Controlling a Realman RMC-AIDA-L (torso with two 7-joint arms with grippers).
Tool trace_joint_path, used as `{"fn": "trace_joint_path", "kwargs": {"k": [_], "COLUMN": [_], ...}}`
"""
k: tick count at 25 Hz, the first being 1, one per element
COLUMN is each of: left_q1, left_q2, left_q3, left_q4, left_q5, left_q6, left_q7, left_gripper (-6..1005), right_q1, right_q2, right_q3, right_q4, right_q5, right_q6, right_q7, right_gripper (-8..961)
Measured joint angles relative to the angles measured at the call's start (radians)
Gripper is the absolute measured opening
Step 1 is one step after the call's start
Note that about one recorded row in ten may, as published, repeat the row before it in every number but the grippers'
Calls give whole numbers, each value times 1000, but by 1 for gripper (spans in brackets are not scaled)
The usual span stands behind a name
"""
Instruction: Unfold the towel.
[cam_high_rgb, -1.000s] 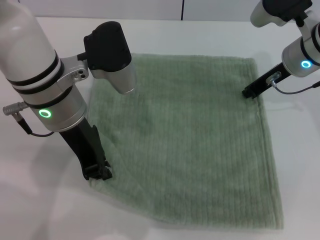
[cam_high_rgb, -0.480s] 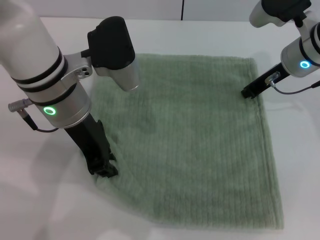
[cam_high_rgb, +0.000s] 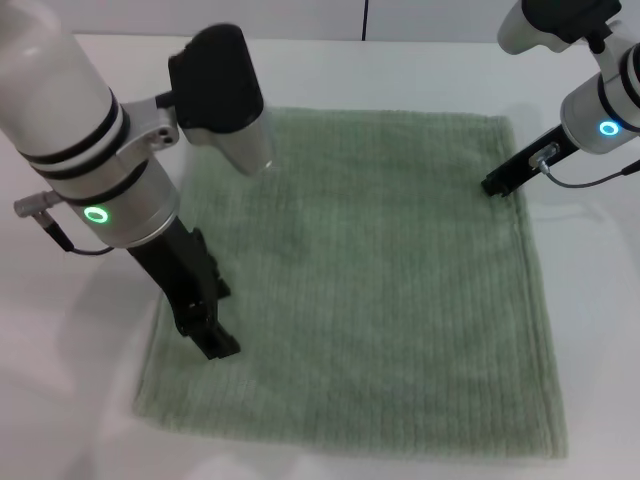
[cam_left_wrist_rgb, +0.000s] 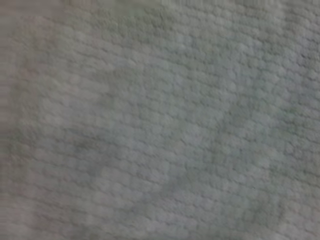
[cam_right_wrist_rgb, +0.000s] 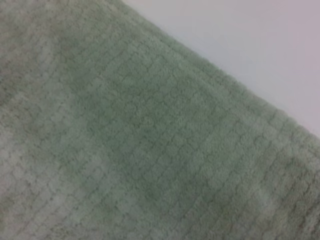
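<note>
The sage-green towel (cam_high_rgb: 380, 280) lies spread flat on the white table, roughly square, with its ribbed stripes showing. My left gripper (cam_high_rgb: 210, 338) points down over the towel's near-left part, open, with nothing in it. The near-left corner (cam_high_rgb: 145, 408) lies flat on the table beyond it. My right gripper (cam_high_rgb: 497, 186) rests at the towel's far-right edge. Towel (cam_left_wrist_rgb: 160, 120) weave fills the left wrist view. In the right wrist view the towel (cam_right_wrist_rgb: 125, 150) shows with its hemmed edge against the table.
The white table (cam_high_rgb: 80, 400) surrounds the towel on all sides. A grey cable (cam_high_rgb: 590, 182) hangs from the right arm over the table. A dark seam in the back wall (cam_high_rgb: 365, 18) shows beyond the table's far edge.
The left gripper has let go of the near-left corner, which has dropped flat and spread out to the near left. The left arm shifted slightly. The right arm has not moved.
</note>
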Motion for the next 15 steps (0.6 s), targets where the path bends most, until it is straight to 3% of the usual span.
{"fn": "trace_joint_path", "kwargs": {"k": [6, 15], "left_q1": [17, 40], "left_q2": [-3, -2], "left_q3": [-93, -136], "left_q4": [52, -1], "left_q5": [-51, -249], "left_q6": [-78, -293], "left_q7": [50, 128], "left_gripper": [698, 756], "right_q1": [2, 3], "right_q2": [1, 2], "right_q3": [0, 4], "right_q4": [0, -1], "right_q5": [0, 1], "right_q6": [0, -1], "right_q7": [0, 0], "right_gripper": [-1, -1]}}
